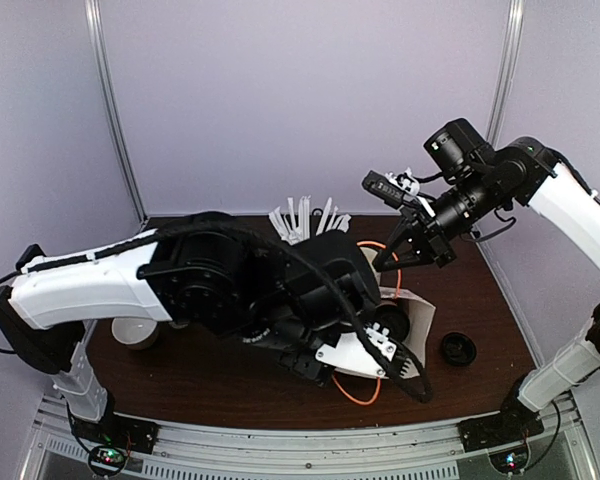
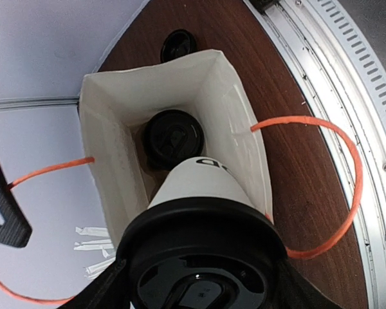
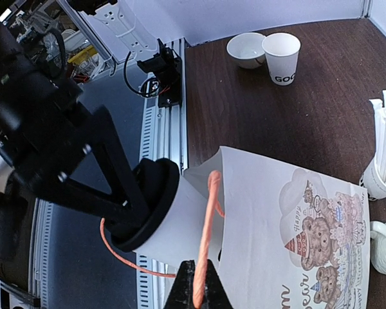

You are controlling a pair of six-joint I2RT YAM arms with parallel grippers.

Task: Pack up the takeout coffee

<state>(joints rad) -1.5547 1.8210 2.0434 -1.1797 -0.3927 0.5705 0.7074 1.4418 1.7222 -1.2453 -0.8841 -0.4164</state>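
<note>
L end effector (image 2: 202,283) is gripping the second lidded cup (image 2: 196,187) by its top, jaws spread wide round it, w/ the base entering the mouth of the paper bag (image 2: 238,109) where the first cup (image 2: 174,138) is sitting, while the R end effector (image 3: 194,283) is pinching the orange handle (image 3: 209,219) tight. Risk, as I'm judging it: going down off-centre, the base is likely catching the bag wall or knocking the first cup, or the handle is slipping & the mouth is folding in. Bag floor & room beside the first cup are hiding behind the held cup, and the L arm (image 1: 180,275) is covering most of the bag from above
</note>
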